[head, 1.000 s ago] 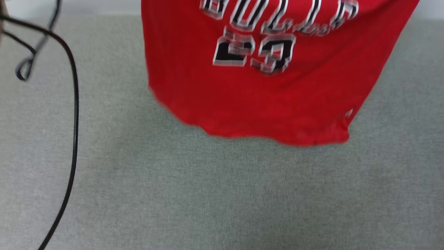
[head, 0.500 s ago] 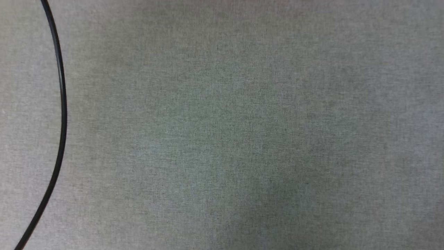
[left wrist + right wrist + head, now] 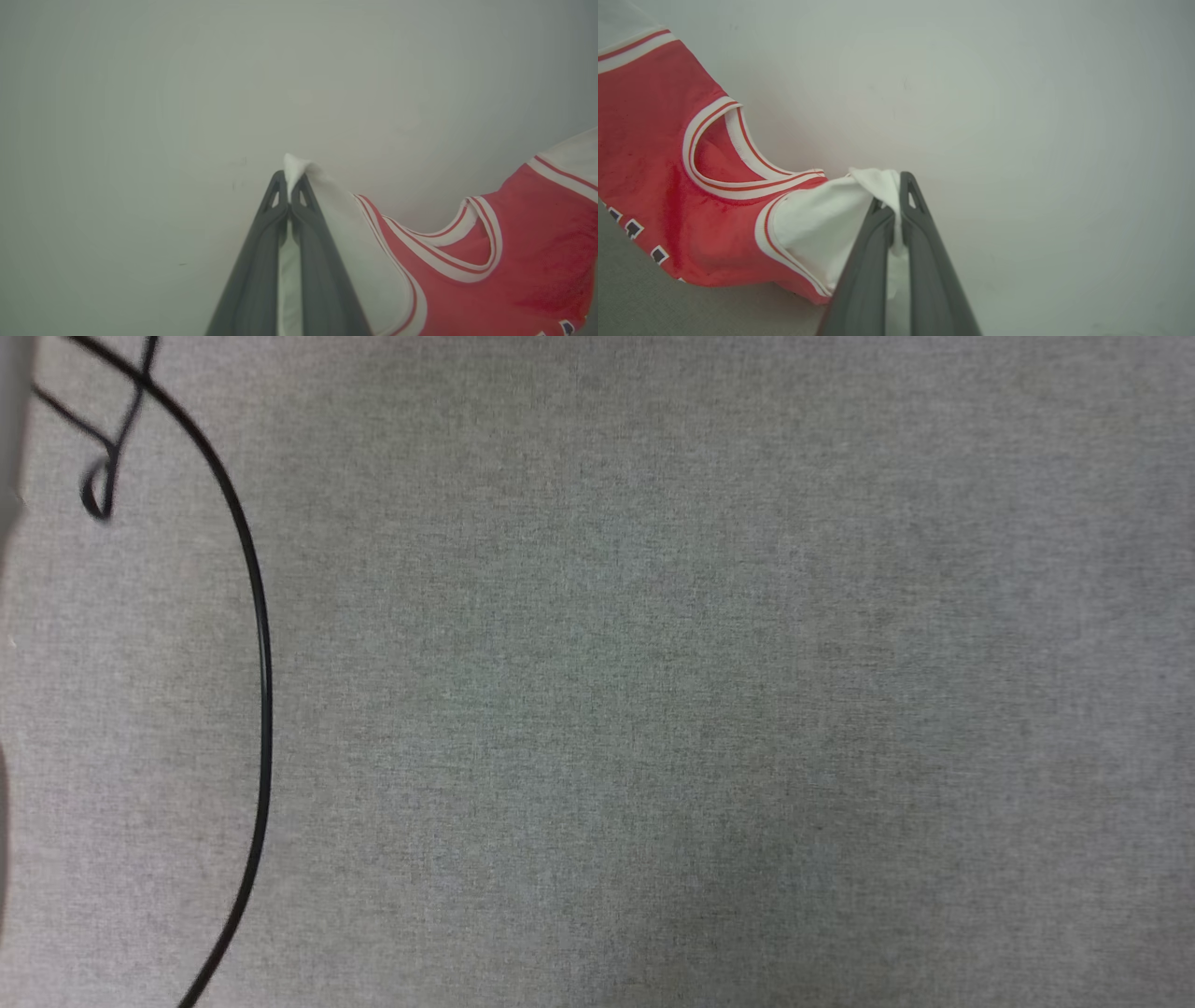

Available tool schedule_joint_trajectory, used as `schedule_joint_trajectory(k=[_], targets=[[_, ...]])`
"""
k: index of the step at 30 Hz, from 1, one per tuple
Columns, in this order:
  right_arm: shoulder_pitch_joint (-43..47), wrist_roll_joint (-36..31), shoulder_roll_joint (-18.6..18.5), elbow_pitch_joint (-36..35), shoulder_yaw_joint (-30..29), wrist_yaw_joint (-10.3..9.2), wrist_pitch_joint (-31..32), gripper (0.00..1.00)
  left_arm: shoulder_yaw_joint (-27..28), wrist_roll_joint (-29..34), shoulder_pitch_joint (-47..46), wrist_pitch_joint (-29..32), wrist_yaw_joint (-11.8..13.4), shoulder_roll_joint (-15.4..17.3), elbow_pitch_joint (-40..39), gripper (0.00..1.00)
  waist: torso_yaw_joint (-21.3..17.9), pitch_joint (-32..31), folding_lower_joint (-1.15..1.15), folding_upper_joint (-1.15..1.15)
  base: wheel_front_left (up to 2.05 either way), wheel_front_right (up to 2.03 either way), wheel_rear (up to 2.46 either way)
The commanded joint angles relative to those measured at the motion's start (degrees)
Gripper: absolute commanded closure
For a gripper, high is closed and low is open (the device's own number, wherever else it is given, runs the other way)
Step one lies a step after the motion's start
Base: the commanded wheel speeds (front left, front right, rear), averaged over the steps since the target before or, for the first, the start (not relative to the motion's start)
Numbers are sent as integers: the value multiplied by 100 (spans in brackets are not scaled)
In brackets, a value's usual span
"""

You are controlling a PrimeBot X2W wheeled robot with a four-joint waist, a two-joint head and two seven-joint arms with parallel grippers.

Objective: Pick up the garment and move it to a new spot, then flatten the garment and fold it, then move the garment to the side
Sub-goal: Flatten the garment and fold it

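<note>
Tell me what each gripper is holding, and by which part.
Both hold the garment: the left gripper pinches one white sleeve, the right gripper the other white sleeve.

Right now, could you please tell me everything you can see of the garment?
The garment is a soft red jersey-style shirt with white sleeves, a red-and-white striped collar and black-and-white lettering. It hangs spread between the two arms, collar sagging open. The left gripper is shut on the tip of one white sleeve and the right gripper on the other.
</note>
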Motion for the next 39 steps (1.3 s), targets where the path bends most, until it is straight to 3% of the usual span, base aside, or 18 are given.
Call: schedule_joint_trajectory(k=[1,8,17,28,39], targets=[[184,47,13,14,54,-10,-58,100,27,-21,171,-37,28,32,-54,100,-30,-74,-1,0,0,0,0],[1382,498,70,-132,415,-10,-497,100,109,-100,1929,-91,274,273,-830,100,-124,-582,-1,0,0,0,0],[3320,690,-173,-753,631,-10,-787,100,174,-475,4351,-98,725,532,-1982,100,-40,-1303,-1,0,0,0,0],[5800,725,-340,-1384,83,-10,-790,100,328,-1082,6937,-95,1166,896,-2790,100,-162,-2110,-1,0,0,0,0],[7901,581,-22,-1501,-924,-9,-658,100,670,-1271,8428,-90,1406,887,-2880,100,-185,-2760,-1,0,0,0,0]])
